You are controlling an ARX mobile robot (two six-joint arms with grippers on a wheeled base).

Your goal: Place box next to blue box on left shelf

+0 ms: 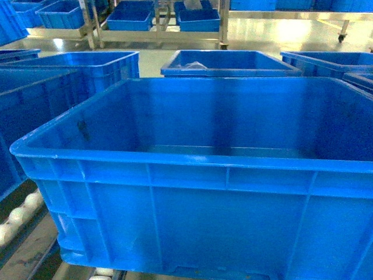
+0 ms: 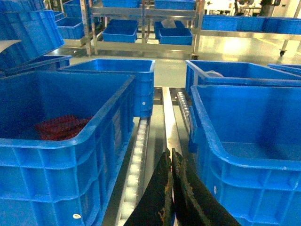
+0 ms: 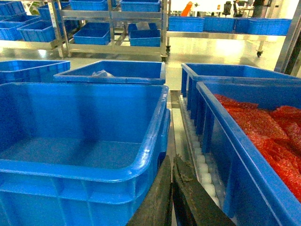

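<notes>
Inspection of my station: the box [image 1: 198,175] fills the centre and lower part of the head frame, empty, sitting level on the left shelf [image 1: 17,219], whose white rollers show at lower left. In the left wrist frame my left tool [image 2: 171,157] sits at bottom centre, its fingers pressed together and holding nothing, low in the gap between the box at right and the neighbouring blue box [image 2: 61,141] at left (that one holds something red). My right tool [image 3: 171,162] is likewise pressed together and empty at bottom centre of its frame, just beside the box's other wall, with a crate of red goods [image 3: 254,136] to the right. I judge both tools are placed flat against opposite walls so the box can be clamped or pushed between them, since its rim is too thick to pinch. The box stands near the blue box, apart by one roller lane; I judge placement nearly complete.
</notes>
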